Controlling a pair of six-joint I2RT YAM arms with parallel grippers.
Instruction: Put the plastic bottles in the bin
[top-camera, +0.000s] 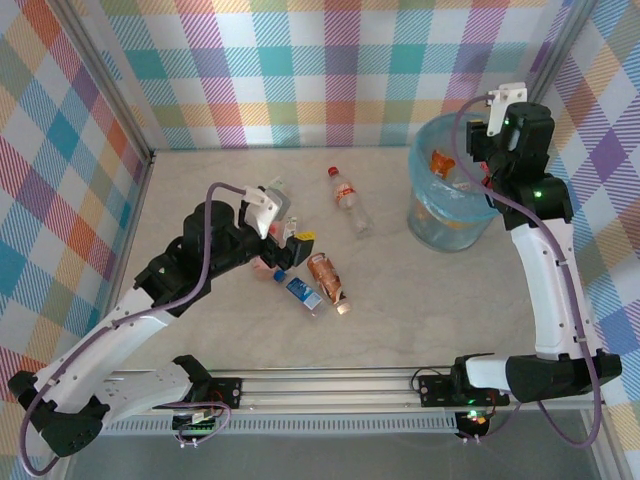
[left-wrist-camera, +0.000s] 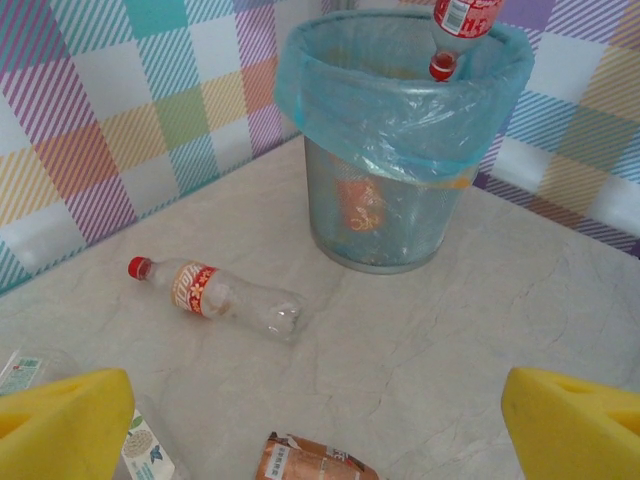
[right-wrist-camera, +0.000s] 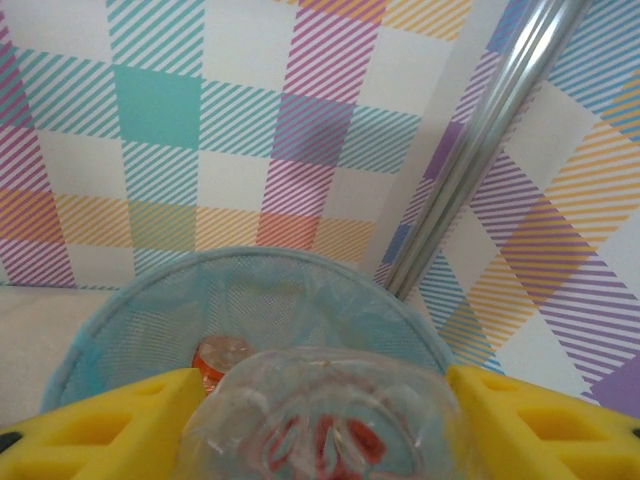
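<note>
**Right gripper (right-wrist-camera: 320, 410) clamped on clear bottle (left-wrist-camera: 462, 25), over bin (left-wrist-camera: 400, 120)**

Bottle hangs cap-down just above the bin mouth, close to its rim. Left gripper (left-wrist-camera: 320, 425) spread wide, empty, near loose bottles (left-wrist-camera: 215, 293) on table (left-wrist-camera: 450, 330). Risk: off-centre release, bottle clips bagged rim and bounces out.

Left claw (left-wrist-camera: 318, 425) spread, right (right-wrist-camera: 320, 425) seemingly clamped

We see pastel plaid walls (top-camera: 340, 70) around a pale marbled tabletop (top-camera: 420, 320), a metal post (right-wrist-camera: 478, 150) in one corner, in soft, even light.
</note>
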